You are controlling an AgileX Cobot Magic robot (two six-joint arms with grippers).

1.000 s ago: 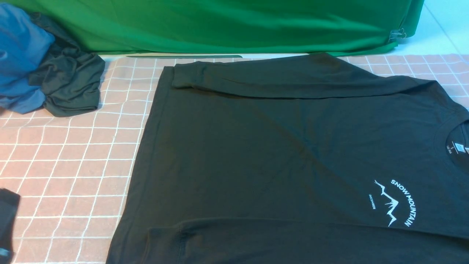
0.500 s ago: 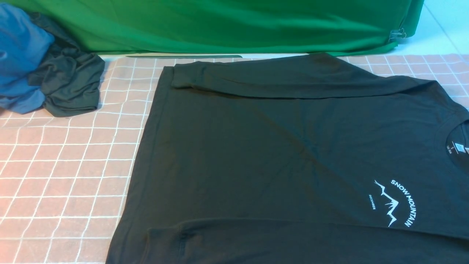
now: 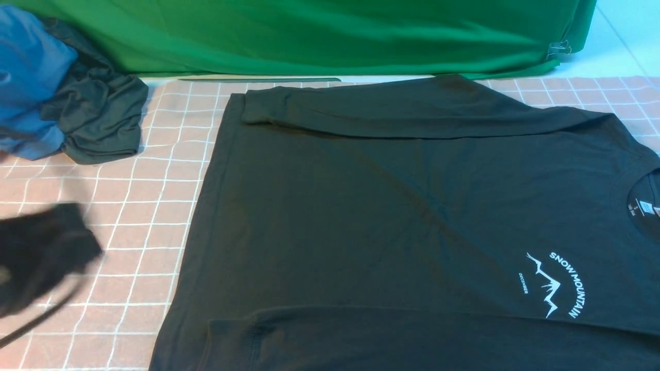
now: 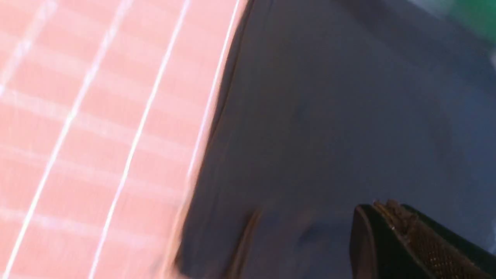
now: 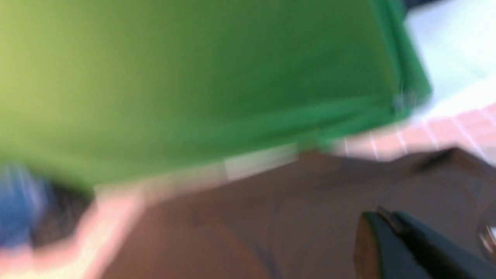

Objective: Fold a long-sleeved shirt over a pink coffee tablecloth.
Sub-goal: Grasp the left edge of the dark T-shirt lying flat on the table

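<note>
The long-sleeved shirt [image 3: 386, 206] is black and lies flat on the pink coffee tablecloth [image 3: 129, 216], collar to the right. Its white SNOW MOUNTAIN logo [image 3: 559, 283] faces up. Both sleeves are folded in along its far and near edges. My left arm [image 3: 46, 252] is a blurred dark shape over the cloth, left of the shirt's hem. In the left wrist view the left gripper [image 4: 381, 205] is shut and empty above the shirt [image 4: 329, 116], near its edge on the tablecloth [image 4: 97, 116]. The right gripper [image 5: 383, 213] is nearly shut over the shirt [image 5: 271, 217]; it does not show in the front view.
A plain green cloth [image 3: 309, 36] hangs along the far side, with a metal clip [image 3: 559, 49] at its right end. A blue garment [image 3: 26, 77] and a smaller dark grey-green garment [image 3: 98, 123] lie crumpled at the far left. A white surface [image 3: 624, 36] shows at the far right.
My left arm sat at the bottom-left edge, left the view, and is now back, farther right and farther up the cloth, blurred by motion. The shirt has not moved.
</note>
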